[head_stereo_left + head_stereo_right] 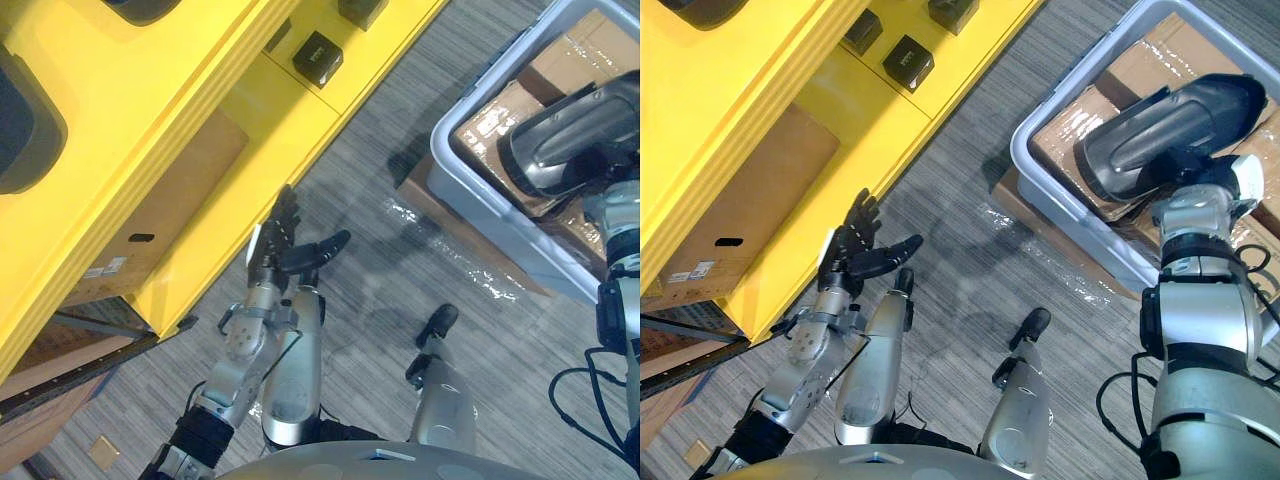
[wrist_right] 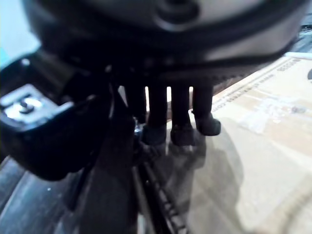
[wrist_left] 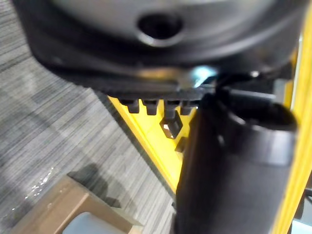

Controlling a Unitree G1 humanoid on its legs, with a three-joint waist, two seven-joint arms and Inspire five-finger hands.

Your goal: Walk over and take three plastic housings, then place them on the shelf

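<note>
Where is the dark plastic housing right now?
On the robot's right in the eye views: the plastic housing lies on the cardboard boxes inside the grey bin, across the floor from the yellow shelf.

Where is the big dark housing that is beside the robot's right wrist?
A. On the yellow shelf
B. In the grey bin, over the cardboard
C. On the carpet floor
B: the dark housing is over the taped cardboard inside the grey bin.
</note>
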